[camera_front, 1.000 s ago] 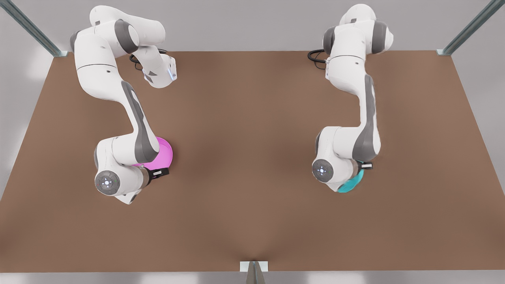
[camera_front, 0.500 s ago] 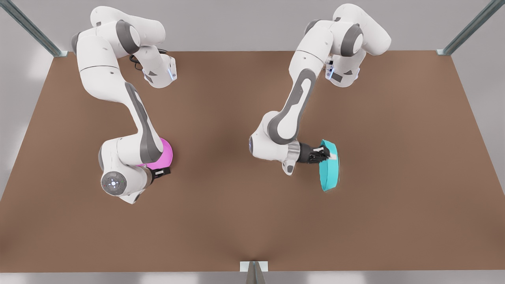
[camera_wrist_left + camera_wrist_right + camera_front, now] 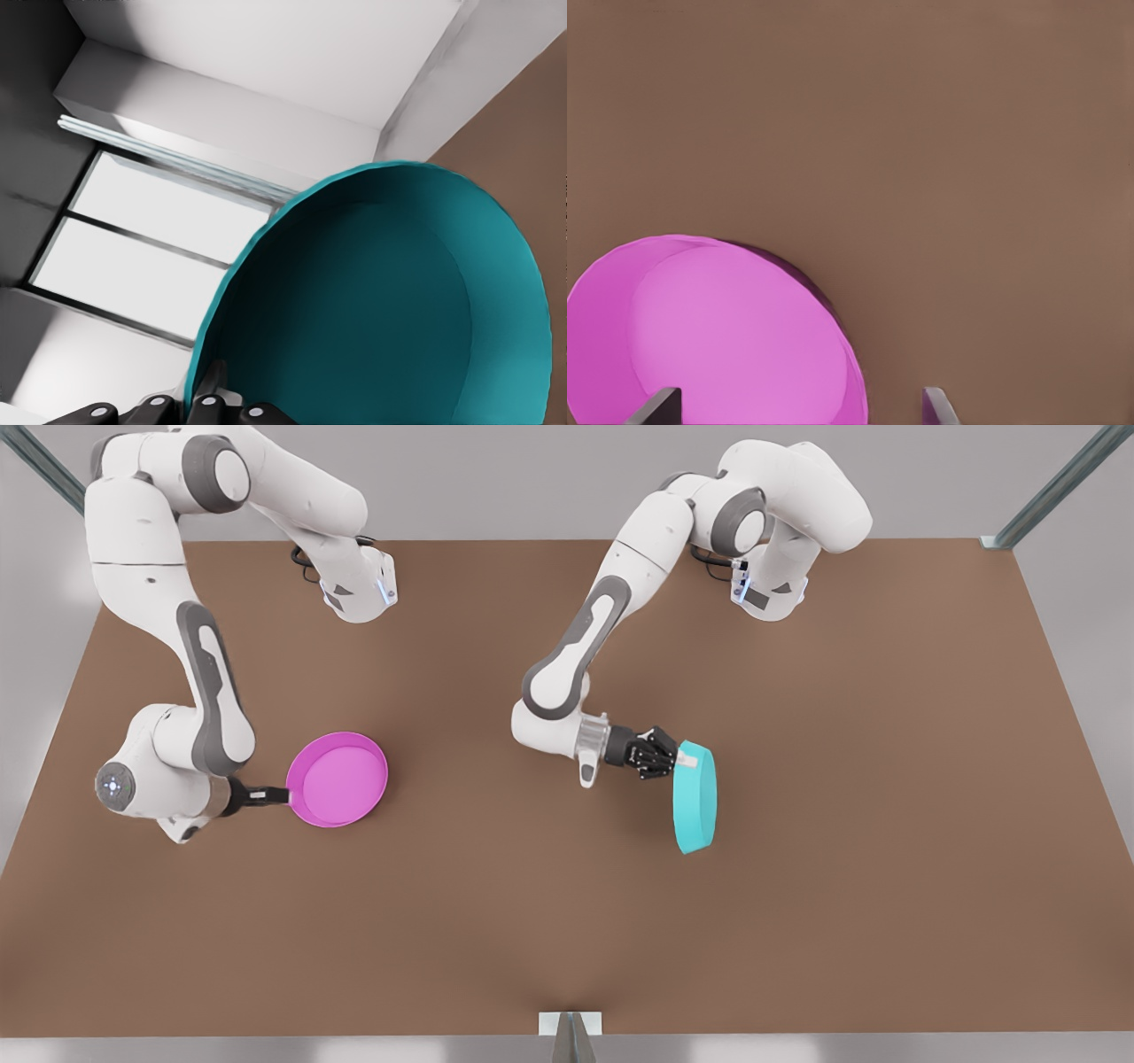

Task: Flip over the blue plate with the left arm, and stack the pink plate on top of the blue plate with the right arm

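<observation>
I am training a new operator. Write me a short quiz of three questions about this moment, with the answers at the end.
1. True or false: the pink plate lies flat on the table, hollow side up.
2. Which gripper holds the blue plate? A) the left gripper B) the right gripper C) neither
3. In a few words: how is the blue plate oriented?

Key
1. True.
2. A. Its jaws are shut on the plate's rim. The right gripper's jaws are open, at the pink plate's edge.
3. On edge, nearly upright.
</observation>
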